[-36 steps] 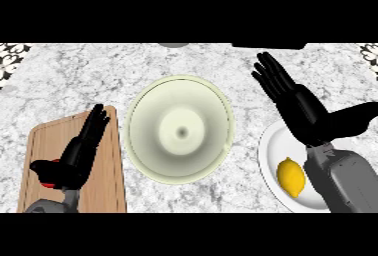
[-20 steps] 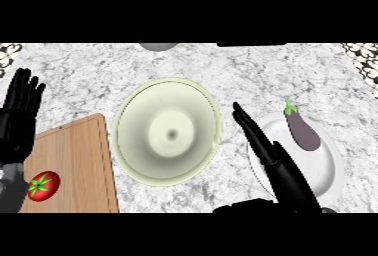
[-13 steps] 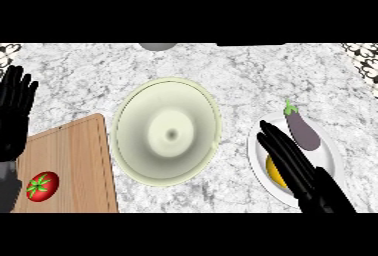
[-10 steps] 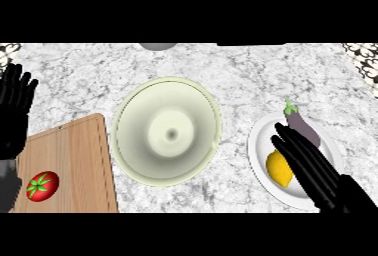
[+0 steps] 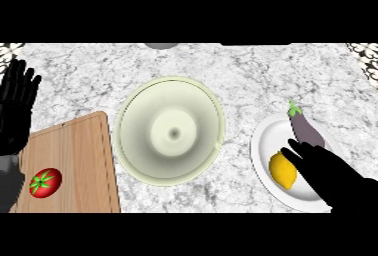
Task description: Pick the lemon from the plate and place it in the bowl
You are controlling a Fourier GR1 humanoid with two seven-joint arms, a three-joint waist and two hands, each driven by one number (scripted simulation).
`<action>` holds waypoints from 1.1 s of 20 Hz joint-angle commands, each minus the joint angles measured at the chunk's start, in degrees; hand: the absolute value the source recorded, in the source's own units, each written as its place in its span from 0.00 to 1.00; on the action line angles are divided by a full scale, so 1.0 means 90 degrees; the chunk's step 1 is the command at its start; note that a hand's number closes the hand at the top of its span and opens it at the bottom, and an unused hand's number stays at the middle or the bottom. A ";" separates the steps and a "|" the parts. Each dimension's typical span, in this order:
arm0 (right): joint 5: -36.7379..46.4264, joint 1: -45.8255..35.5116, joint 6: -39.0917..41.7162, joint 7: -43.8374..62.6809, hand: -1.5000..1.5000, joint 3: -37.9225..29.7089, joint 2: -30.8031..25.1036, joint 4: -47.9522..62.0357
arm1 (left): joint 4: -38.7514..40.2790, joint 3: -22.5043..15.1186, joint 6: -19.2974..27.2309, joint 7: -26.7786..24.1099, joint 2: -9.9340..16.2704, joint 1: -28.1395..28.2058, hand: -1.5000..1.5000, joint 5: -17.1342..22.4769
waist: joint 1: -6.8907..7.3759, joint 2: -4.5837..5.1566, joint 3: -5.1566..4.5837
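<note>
step: reaching for lemon [image 5: 282, 169] on plate [image 5: 263, 150]
right hand [image 5: 332, 175]: fingers spread, over lemon, holding nothing
next: curl round lemon, carry to bowl [image 5: 171, 131]

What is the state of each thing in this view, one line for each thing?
Lemon: on the plate, not held.
Eggplant: lying on the same plate.
Plate: holds both.
Bowl: upright, nothing inside.
Tomato: on the cutting board.
Right hand: open, over the plate beside the lemon.
Left hand: open, resting at the left edge.

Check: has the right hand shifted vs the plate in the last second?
Yes. The right hand moved rightward, from the plate's bowl-side edge to over it, beside the lemon.
</note>
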 commanded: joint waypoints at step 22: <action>0.0001 0.0251 0.1959 -0.0025 0.00 -0.0737 0.1094 0.1092 | -0.0208 0.0375 -0.0394 0.0286 -0.0517 0.0000 0.50 -0.0578 | 0.0118 0.0016 0.0027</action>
